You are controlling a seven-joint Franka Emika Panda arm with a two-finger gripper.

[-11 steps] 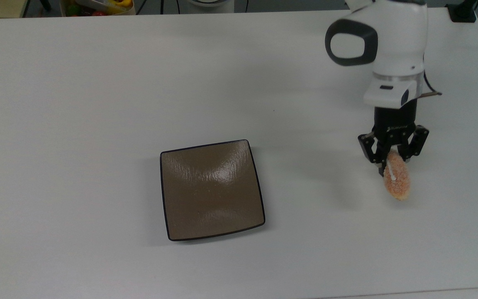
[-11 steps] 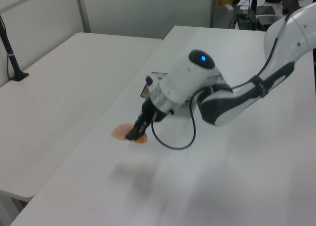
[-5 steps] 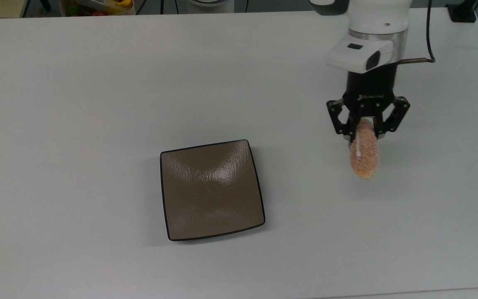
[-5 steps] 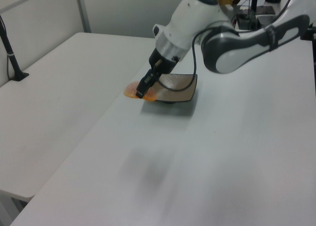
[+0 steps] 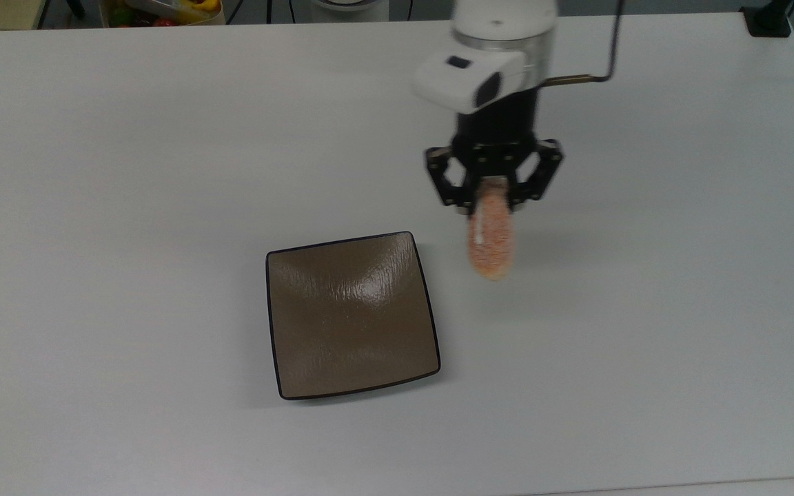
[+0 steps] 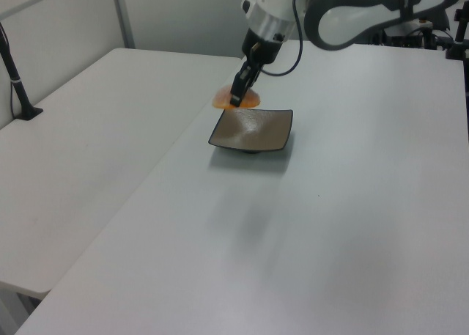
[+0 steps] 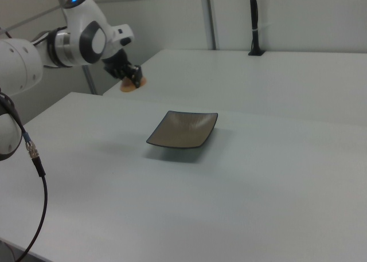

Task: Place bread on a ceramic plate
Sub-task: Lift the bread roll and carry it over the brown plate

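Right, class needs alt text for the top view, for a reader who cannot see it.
A robot gripper holds an oval orange bread above a white table, just to the top view's right of a square brown ceramic plate with nothing on it.

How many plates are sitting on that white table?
1. The ceramic plate lies on the white table, to the top view's left of the bread that the gripper holds in the air. None seems hidden.
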